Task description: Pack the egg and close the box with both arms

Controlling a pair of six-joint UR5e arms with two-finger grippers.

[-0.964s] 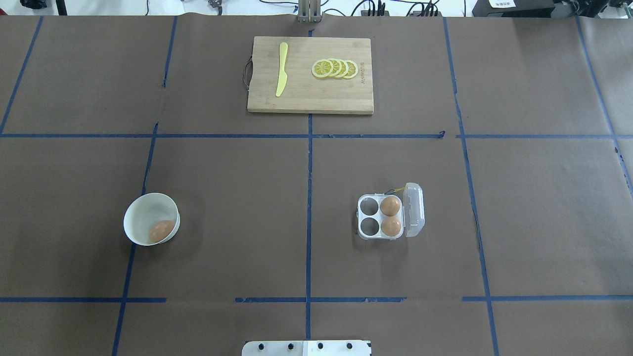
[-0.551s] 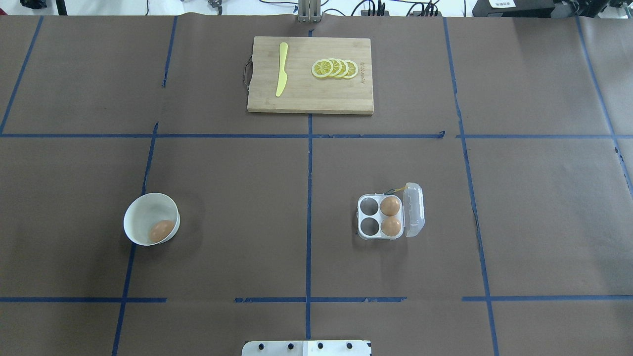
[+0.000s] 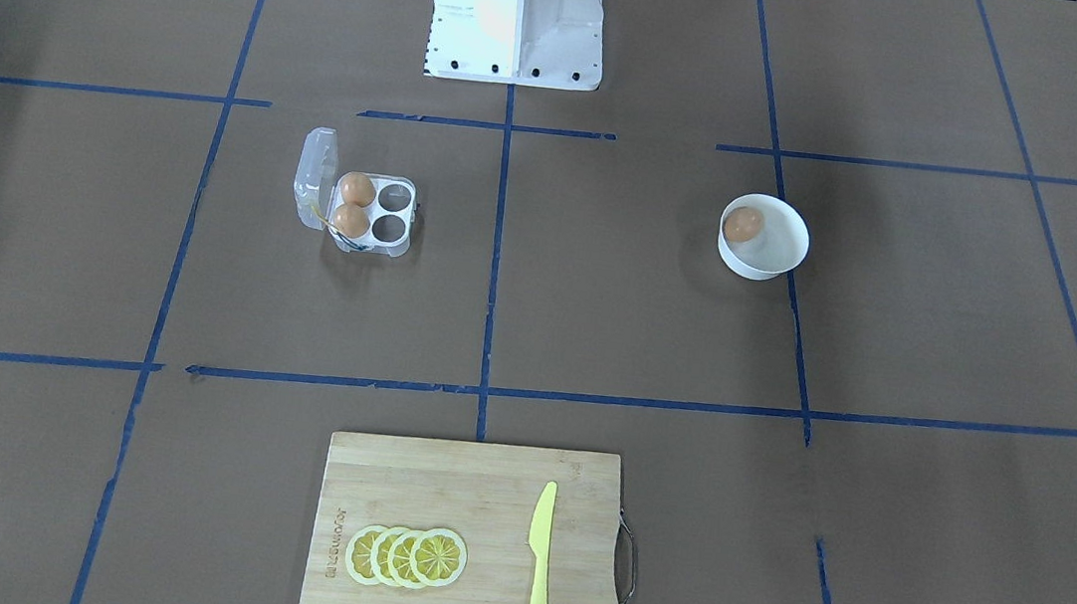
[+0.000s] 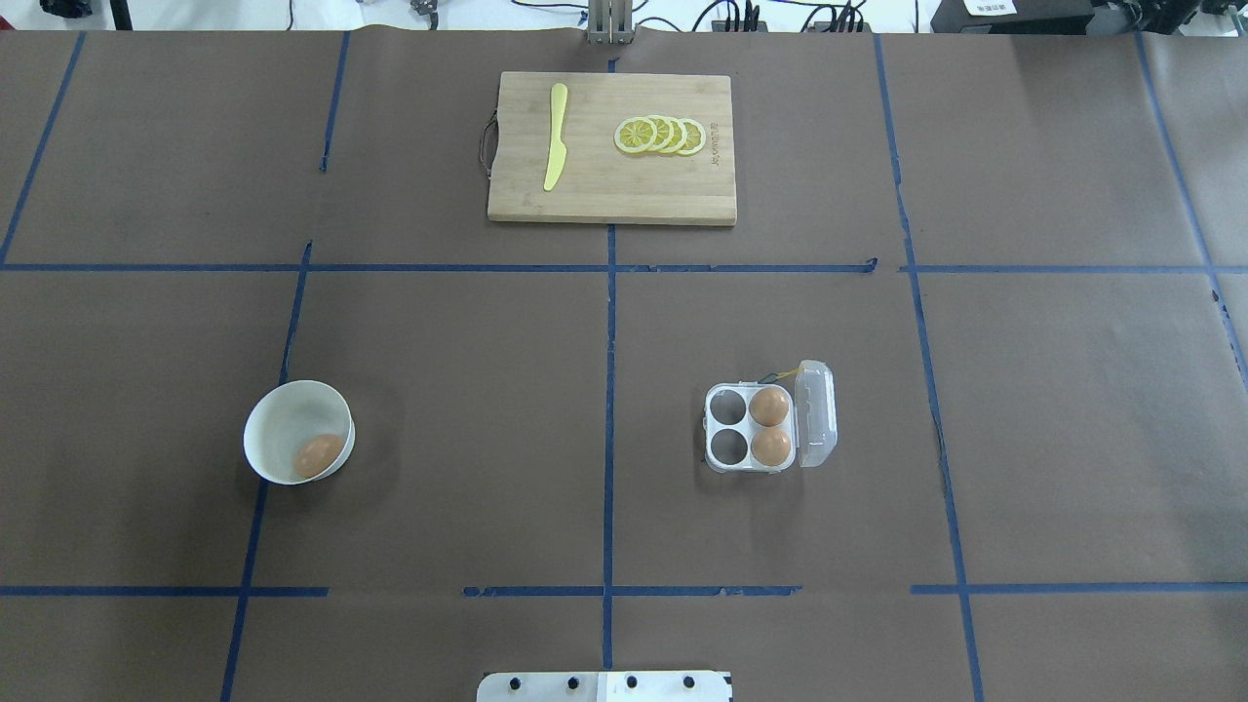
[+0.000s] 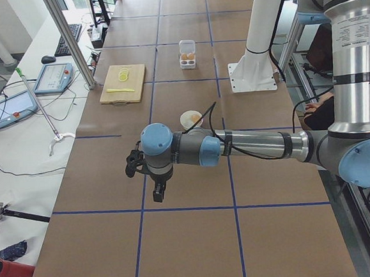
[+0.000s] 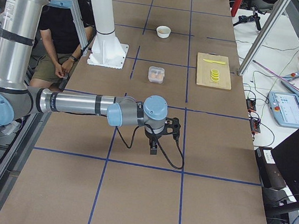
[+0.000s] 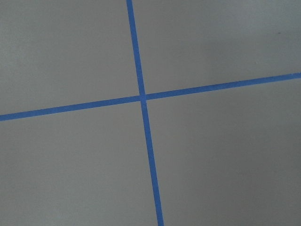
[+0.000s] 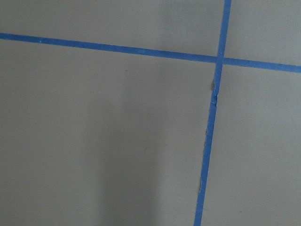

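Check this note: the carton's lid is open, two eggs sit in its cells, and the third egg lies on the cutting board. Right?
One thing is wrong: the third egg lies in the white bowl, not on the cutting board, as the overhead exterior view shows. The carton has its lid open and two eggs sit in its cells.

The tabletop (image 4: 1072, 439) is covered in brown paper, ruled into large squares by blue tape lines (image 4: 609, 390). Looking from over the robot's shoulders and reading from the middle of the tabletop, a rectangular bamboo cutting board (image 4: 604, 200) lies at 12 o'clock near the far edge. A round white bowl (image 4: 283, 424) sits at 8 o'clock. A clear plastic four-cell egg carton (image 4: 726, 405) rests at 4 o'clock, its lid open on the 3 o'clock side. A white metal pedestal plate (image 4: 604, 686) stands at 6 o'clock.
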